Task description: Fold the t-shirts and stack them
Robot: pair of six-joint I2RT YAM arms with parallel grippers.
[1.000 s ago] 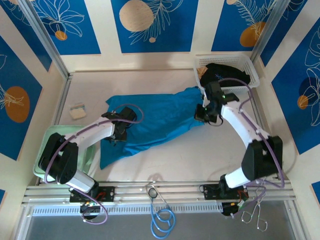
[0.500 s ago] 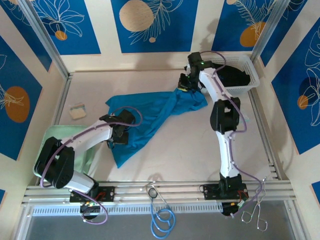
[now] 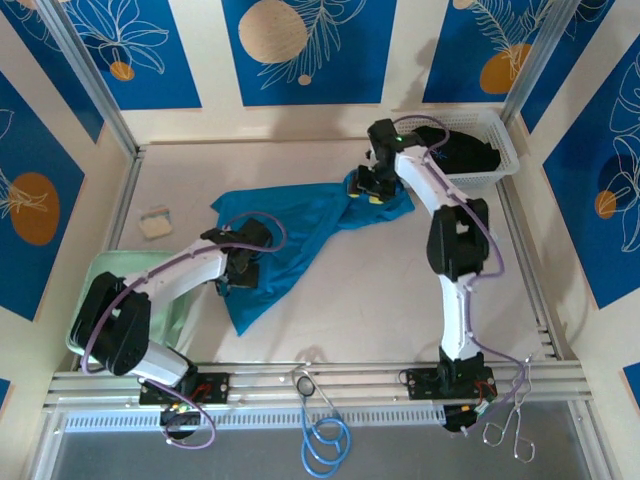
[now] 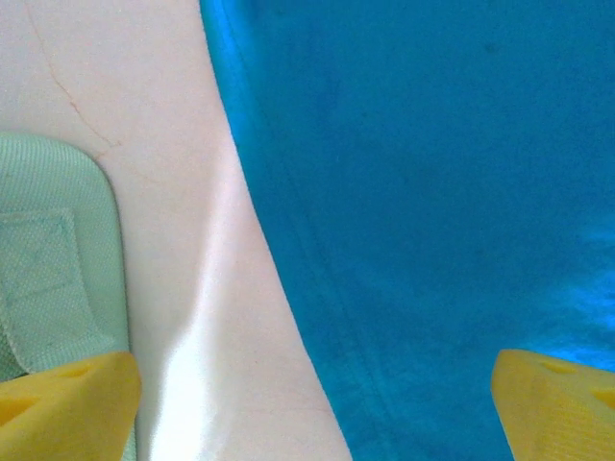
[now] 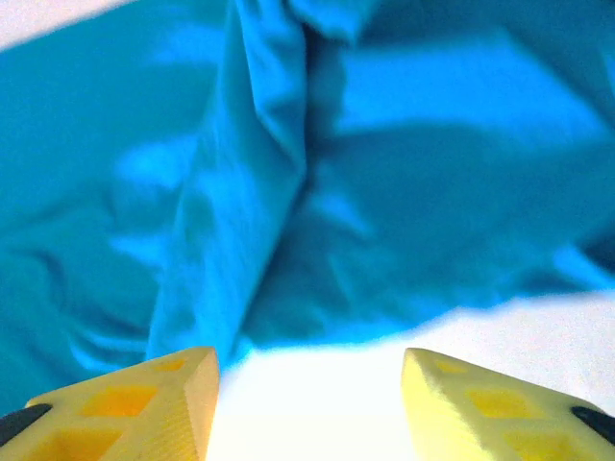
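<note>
lying rumpled on table [image 3: 390, 300]: teal t-shirt [image 3: 300, 230]. left end effector [image 4: 317, 403] wide open, empty. right end effector [image 5: 309, 403] parted, empty.

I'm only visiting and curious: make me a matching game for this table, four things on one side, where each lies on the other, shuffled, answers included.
Things:
1. teal-blue cloth t-shirt
2. black cloth t-shirt
3. pale green flat pad
4. small beige square block

Places:
A. inside the white plastic mesh basket, far right corner
B. near left corner, partly under the left arm
C. crumpled across the middle of the table
D. alone on the table, near the left wall

Pairs: 1-C, 2-A, 3-B, 4-D.
</note>
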